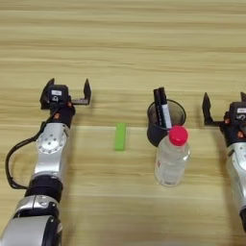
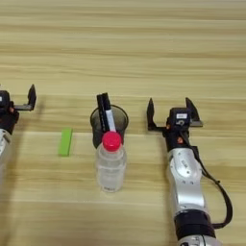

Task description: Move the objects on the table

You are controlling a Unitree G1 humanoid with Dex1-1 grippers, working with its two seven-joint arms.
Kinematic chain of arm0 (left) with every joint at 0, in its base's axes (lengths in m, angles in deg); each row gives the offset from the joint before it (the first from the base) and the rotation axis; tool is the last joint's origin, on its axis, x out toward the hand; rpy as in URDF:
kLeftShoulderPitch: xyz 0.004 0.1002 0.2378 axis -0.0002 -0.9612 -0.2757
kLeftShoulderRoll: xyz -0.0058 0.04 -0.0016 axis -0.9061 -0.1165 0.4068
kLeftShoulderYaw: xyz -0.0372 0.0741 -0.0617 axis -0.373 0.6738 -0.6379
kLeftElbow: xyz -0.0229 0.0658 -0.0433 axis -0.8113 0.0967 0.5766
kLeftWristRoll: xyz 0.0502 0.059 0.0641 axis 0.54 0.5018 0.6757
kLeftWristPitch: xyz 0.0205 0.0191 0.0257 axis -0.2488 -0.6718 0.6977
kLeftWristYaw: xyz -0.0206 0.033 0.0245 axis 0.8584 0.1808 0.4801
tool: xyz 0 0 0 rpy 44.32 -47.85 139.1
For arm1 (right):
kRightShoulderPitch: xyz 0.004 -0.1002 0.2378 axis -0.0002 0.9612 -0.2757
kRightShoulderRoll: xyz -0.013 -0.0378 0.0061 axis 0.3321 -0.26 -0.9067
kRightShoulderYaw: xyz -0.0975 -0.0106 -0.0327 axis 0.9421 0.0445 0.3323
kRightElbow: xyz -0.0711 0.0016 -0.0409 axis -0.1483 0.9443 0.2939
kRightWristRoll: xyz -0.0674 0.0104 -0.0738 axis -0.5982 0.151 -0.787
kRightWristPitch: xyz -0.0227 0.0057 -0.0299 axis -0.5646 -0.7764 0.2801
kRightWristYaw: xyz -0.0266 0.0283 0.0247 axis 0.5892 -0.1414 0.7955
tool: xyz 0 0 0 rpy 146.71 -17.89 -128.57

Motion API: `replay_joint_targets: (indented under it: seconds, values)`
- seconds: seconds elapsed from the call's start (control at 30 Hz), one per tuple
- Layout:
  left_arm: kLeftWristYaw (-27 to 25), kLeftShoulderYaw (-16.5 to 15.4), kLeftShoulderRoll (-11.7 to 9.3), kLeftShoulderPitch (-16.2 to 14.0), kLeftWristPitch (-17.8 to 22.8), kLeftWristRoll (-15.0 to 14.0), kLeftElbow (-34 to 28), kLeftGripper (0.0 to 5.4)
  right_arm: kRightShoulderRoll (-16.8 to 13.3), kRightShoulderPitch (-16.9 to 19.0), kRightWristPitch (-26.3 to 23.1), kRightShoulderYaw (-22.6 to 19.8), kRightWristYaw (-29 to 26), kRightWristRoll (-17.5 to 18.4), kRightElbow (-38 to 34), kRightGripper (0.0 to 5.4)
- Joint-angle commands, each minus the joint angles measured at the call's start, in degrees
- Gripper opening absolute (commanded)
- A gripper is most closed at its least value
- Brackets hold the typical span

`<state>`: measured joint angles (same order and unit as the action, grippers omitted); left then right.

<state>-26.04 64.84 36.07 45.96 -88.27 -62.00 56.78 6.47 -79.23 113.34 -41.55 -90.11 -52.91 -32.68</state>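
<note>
A clear plastic bottle (image 1: 171,161) with a red cap stands upright near the table's middle. Just behind it, touching or nearly so, sits a dark translucent cup (image 1: 165,121) holding black marker pens (image 1: 161,107) that lean up out of it. My left gripper (image 1: 68,89) is held open above the wood at the left, well apart from the cup. On the right, my right gripper (image 2: 171,112) is open too, with nothing between its fingers, a short way right of the cup (image 2: 109,123) and bottle (image 2: 111,166).
A small green block (image 1: 120,136) lies flat between the left arm and the cup. The light wooden table (image 1: 125,43) stretches far behind everything. Both forearms lie along the table's near side.
</note>
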Motion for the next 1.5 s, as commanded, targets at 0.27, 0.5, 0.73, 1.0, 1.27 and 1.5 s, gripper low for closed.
replay_joint_targets:
  seconds: [0.27, 0.5, 0.73, 1.0, 1.27, 1.5]
  values:
    - [2.08, 1.25, 1.50, -0.13, 0.67, 1.60, -2.26, 5.36, -18.52, 13.79, 1.89, -6.13, -24.79, 11.74, -8.36, 5.40]
    - [2.19, 1.33, 1.33, -0.31, 1.04, 1.63, -2.67, 5.36, -23.70, 21.88, -2.02, -6.37, -47.17, 26.86, -14.24, 5.40]
    - [2.30, 1.39, 1.31, -0.24, 1.12, 1.65, -2.57, 5.36, -24.44, 23.84, -5.43, -3.31, -58.72, 30.36, -19.57, 5.40]
    - [2.28, 1.36, 1.16, -0.40, 1.13, 1.64, -2.59, 5.36, -21.77, 21.36, -7.43, 4.71, -57.82, 25.02, -25.58, 5.40]
    - [2.33, 1.40, 1.16, -0.30, 1.07, 1.71, -2.34, 5.36, -19.79, 20.34, -10.05, 10.49, -55.07, 21.56, -29.26, 5.40]
    - [2.32, 1.39, 1.13, -0.21, 1.02, 1.74, -2.15, 5.36, -20.49, 20.10, -11.78, 13.40, -56.71, 21.31, -29.54, 5.40]
